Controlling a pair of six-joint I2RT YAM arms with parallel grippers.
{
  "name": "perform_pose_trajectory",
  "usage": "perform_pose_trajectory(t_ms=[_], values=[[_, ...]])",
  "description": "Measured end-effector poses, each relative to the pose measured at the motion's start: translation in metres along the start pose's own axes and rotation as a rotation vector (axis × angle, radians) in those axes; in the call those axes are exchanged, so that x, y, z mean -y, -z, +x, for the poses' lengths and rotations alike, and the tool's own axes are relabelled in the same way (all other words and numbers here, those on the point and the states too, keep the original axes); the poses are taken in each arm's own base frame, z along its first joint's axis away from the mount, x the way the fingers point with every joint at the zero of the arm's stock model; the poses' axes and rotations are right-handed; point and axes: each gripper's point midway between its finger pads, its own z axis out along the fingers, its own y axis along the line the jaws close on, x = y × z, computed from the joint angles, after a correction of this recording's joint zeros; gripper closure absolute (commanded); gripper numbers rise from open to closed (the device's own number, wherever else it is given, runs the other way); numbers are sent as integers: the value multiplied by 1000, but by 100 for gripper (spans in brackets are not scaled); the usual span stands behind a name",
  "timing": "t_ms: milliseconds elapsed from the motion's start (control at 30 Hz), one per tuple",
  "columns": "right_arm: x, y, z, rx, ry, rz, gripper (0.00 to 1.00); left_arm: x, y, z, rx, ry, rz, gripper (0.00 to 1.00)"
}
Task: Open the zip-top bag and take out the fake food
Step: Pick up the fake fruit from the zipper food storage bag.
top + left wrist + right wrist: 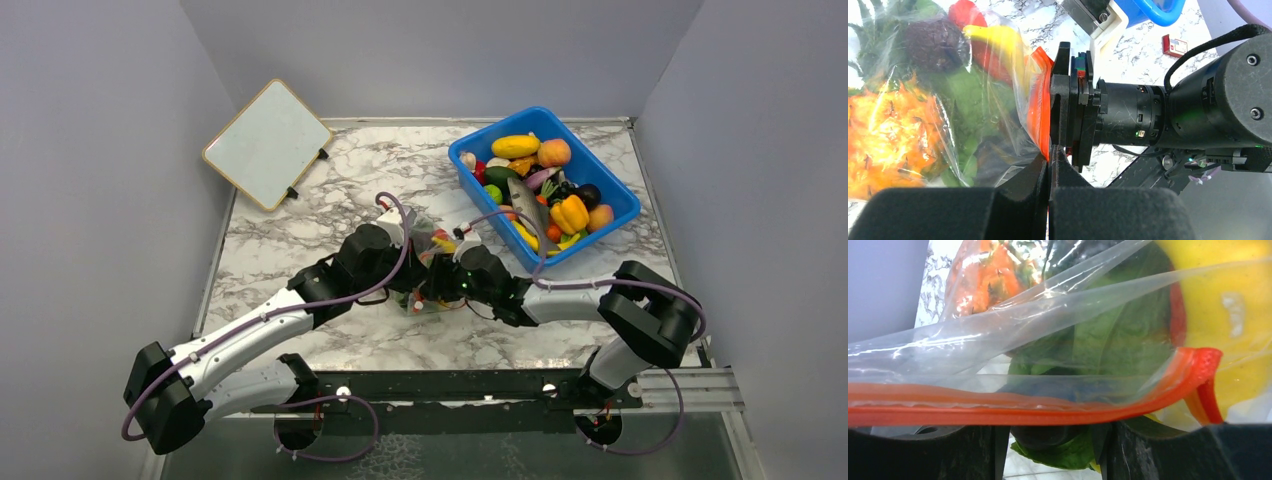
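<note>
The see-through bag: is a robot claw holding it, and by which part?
The left gripper pinches the zip-top bag by its red-orange zip strip at the mouth. The right gripper sits at the strip, jaws apart; no grip shows.

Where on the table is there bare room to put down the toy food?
Bare marble lies between the whiteboard and the blue bin, and along the left edge in front of the whiteboard. The centre is crowded: the left hand and right hand meet at the zip-top bag. The bin is full.
</note>
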Motion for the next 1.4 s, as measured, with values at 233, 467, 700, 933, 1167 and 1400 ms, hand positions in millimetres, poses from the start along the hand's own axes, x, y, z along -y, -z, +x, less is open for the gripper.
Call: perform_pose_trajectory(t_ms=[233, 467, 700, 933, 1167, 1400], values=[[-13, 5, 4, -7, 64, -100, 30, 2, 0, -3, 10, 8, 6, 100], [-17, 1, 14, -28, 98, -222, 27, 1, 1, 3, -11, 15, 1, 100], [-21, -5, 21, -64, 131, -246, 59, 1, 2, 1, -3, 24, 2, 100], [-10, 9, 8, 5, 91, -135, 63, 4, 1, -5, 23, 22, 11, 100], [-5, 34, -22, 107, 50, -38, 64, 4, 0, -8, 40, 20, 14, 100], [31, 41, -34, 164, -38, 193, 50, 0, -6, -3, 18, 18, 0, 100]])
